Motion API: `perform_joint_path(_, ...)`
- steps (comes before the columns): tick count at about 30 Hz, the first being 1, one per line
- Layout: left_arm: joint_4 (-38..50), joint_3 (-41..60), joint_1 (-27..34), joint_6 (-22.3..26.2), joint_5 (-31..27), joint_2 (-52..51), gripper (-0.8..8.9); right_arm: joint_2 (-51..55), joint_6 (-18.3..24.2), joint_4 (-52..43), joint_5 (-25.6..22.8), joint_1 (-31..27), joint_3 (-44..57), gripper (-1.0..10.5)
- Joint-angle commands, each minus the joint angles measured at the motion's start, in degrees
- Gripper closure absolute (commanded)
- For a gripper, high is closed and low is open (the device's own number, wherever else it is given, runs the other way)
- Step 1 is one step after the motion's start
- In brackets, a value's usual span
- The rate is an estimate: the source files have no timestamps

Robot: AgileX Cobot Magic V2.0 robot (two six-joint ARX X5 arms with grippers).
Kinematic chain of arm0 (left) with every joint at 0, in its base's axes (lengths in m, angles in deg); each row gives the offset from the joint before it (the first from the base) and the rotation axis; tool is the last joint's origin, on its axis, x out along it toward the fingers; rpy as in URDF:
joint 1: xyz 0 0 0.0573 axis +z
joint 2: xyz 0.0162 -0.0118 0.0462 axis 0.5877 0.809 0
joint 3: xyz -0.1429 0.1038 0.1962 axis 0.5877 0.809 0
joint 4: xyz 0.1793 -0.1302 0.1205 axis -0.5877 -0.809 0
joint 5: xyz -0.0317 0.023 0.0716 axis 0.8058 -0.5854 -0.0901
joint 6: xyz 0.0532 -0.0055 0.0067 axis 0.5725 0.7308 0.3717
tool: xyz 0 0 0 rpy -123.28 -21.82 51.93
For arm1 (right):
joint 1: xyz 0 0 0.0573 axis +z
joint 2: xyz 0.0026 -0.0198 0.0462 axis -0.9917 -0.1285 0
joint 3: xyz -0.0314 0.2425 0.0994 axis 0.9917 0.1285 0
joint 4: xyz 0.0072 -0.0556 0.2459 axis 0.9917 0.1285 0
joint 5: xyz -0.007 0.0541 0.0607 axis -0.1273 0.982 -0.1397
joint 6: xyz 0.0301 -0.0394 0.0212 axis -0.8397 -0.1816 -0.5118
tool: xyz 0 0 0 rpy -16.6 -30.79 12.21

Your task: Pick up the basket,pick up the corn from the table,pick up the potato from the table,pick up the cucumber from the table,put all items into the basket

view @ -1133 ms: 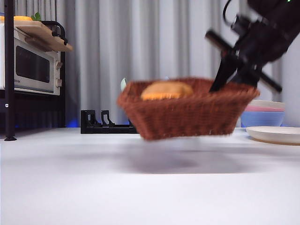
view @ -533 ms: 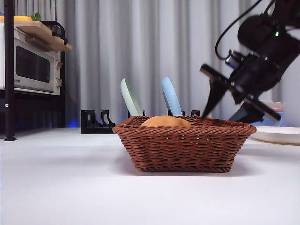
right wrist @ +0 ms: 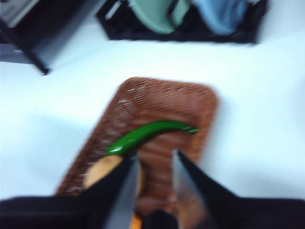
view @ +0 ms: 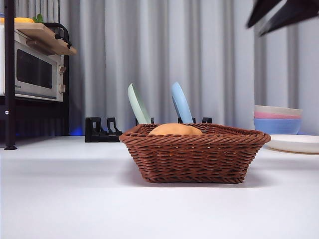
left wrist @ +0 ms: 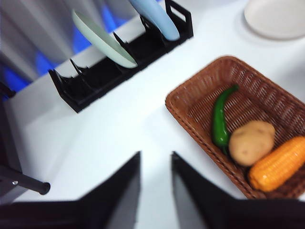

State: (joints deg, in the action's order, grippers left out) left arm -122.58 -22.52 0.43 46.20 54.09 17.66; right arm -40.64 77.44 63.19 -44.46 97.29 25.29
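The brown woven wicker basket point(view: 195, 153), rectangular with flared sides and a braided rim, sits flat on the white table point(view: 75, 199) near the middle of the front view, with nothing gripping it. From that low angle only a rounded tan-orange hump shows above the rim. The left wrist view looks down into the basket point(left wrist: 267, 100): a slim glossy dark green cucumber point(left wrist: 220, 121) with a thin curved tip lies along the weave, a smooth matte tan oval potato point(left wrist: 251, 142) rests touching its thicker end, and a ridged orange-yellow corn point(left wrist: 276, 164) lies just beside the potato against the basket wall. The right wrist view, which is blurred, shows the same basket point(right wrist: 157, 114) from above with the green cucumber point(right wrist: 145, 137) lying slantwise across it and a tan rounded shape partly hidden behind a jaw.

The left pincer point(left wrist: 156, 164) hangs over bare table beside the basket, its jaws spread with a gap between them, pinching nothing. The right pincer point(right wrist: 155, 162) hangs above the basket, jaws likewise parted and empty; dark tips at the top right corner of the front view are all that shows of an arm there.

Behind the basket stands a black slotted rack point(view: 102, 130) holding a pale green plate point(view: 137, 103) and a pale blue plate point(view: 181, 102) on edge
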Motion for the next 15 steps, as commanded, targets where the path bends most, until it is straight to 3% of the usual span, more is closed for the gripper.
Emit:
perform_joint_path(1, 5.3, 6.5, 1.0, 1.4, 0.1, -4.1, 8.21, 3.3, 4.6, 0.6, -4.5, 0.0, 0.3, 9.6)
perform_joint_path(7, 17.3, 26.2, 2.3, 1.4, 0.1, -16.2, 8.21, 10.5, 7.3, -1.1, -8.9, 0.0, 4.8, 9.6)
perform_joint_path(15, 25.9, 49.3, 2.3, -1.8, 0.2, -31.8, 8.22, 21.9, 5.7, -8.9, -8.8, 0.1, 19.6, 9.6)
